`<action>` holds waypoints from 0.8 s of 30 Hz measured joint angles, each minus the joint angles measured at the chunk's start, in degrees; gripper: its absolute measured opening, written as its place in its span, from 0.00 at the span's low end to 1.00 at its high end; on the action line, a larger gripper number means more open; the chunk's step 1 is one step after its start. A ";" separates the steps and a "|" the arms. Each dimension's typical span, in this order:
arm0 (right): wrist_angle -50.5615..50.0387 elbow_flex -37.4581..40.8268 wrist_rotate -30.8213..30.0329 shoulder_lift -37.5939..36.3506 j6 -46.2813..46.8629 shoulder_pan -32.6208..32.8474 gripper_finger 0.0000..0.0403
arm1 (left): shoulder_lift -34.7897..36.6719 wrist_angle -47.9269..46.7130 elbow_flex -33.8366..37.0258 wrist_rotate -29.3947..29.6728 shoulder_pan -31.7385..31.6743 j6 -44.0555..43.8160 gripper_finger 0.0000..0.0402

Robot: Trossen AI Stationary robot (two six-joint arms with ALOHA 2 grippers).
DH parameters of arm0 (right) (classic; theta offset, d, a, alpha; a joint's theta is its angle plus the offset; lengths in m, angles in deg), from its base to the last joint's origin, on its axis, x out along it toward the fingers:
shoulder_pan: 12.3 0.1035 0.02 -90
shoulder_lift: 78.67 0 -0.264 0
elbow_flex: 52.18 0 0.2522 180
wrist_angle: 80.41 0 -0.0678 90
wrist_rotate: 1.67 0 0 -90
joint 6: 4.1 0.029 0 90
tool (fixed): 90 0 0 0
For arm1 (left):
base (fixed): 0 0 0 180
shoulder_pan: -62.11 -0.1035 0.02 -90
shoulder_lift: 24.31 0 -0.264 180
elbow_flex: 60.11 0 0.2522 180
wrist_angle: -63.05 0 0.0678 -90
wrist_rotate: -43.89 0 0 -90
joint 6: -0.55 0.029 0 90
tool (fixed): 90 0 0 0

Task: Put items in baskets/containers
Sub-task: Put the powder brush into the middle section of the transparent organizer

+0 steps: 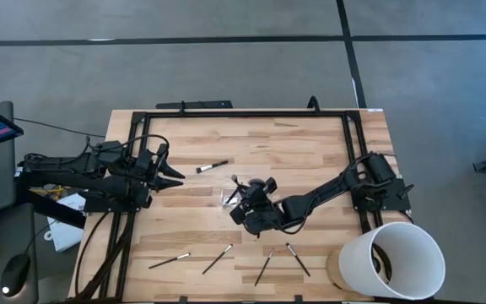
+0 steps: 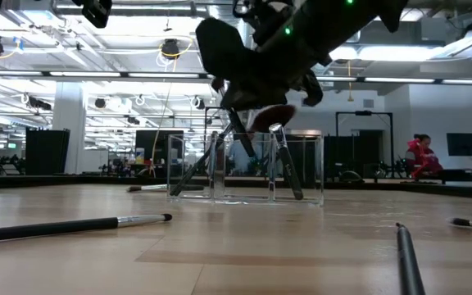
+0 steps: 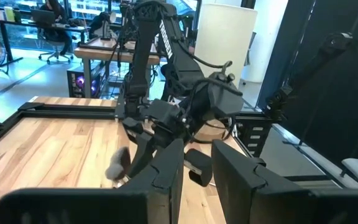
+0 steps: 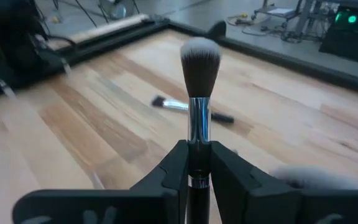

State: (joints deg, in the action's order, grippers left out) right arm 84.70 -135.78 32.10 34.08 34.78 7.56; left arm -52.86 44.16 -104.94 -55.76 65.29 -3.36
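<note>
Glossy metal ferrule [image 4: 199, 118], wooden table [image 4: 104, 118]

A pale wooden plank surface [image 1: 310, 160] edged by a black frame [image 1: 243, 115]; near its middle stands a clear plastic tray [image 2: 248, 168]; one makeup brush [image 1: 212, 166] lies beyond it; four brushes [image 1: 218, 259] lie spread along the near edge; a white bucket [image 1: 392, 257] stands at the near right corner.

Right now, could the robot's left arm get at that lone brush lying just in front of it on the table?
Probably yes. The loose brush lies on bare wood just ahead of the left gripper, with nothing between them. The right gripper is busy farther along, clamped on a brush over the clear tray, so it should not interfere.
</note>
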 joint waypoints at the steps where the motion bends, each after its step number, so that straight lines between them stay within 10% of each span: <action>1: -0.78 0.06 0.23 0.11 0.17 0.02 0.12 | 0.01 0.00 0.00 -0.01 -0.01 0.00 0.20; 24: -5.59 0.04 5.09 0.10 4.46 0.21 0.12 | 0.02 0.00 0.00 -0.02 -0.02 0.01 0.20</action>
State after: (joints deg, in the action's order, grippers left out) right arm 79.11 -135.74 37.19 34.19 39.24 7.77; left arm -52.84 44.16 -104.94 -55.78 65.27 -3.35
